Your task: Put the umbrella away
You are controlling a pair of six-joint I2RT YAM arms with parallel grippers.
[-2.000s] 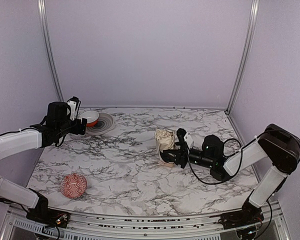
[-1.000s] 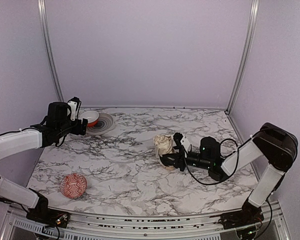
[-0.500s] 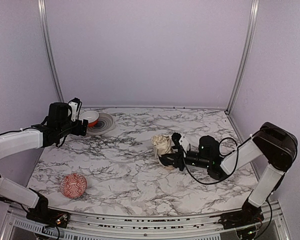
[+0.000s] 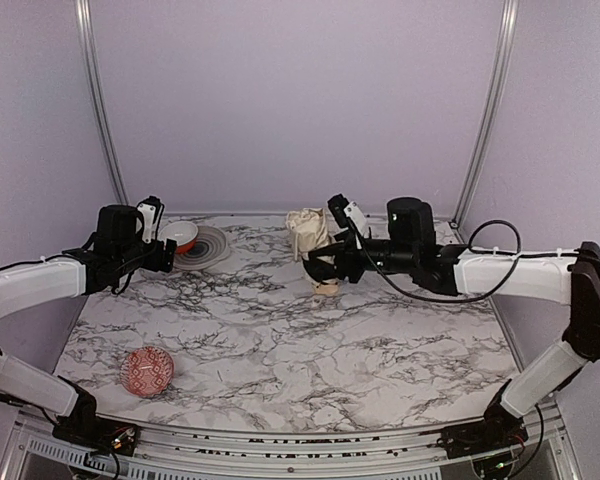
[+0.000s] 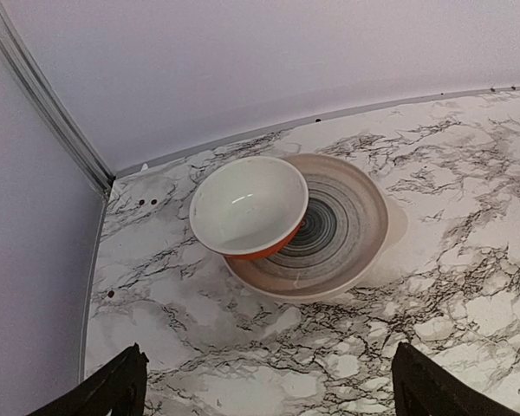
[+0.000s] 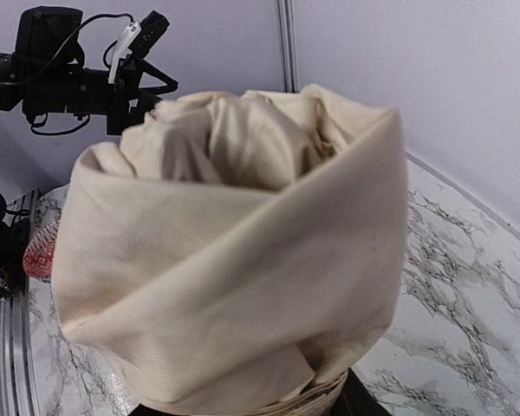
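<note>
The umbrella (image 4: 309,236) is a folded cream-beige bundle held upright above the back middle of the table, its pale handle end (image 4: 327,287) pointing down. My right gripper (image 4: 323,264) is shut on its lower part, reaching in from the right. In the right wrist view the fabric of the umbrella (image 6: 243,260) fills most of the frame, and a black fingertip (image 6: 357,404) shows at the bottom. My left gripper (image 4: 161,247) hovers at the far left, open and empty, its fingertips (image 5: 114,392) wide apart above bare marble.
A white and orange bowl (image 5: 247,206) leans on a ringed plate (image 5: 342,227) at the back left, just ahead of the left gripper. A red patterned bowl (image 4: 147,371) lies near the front left. Walls and metal posts close in the back and sides.
My right arm has lifted the umbrella from the table's right middle and carried it up, back and slightly left. The left arm has stayed still.
</note>
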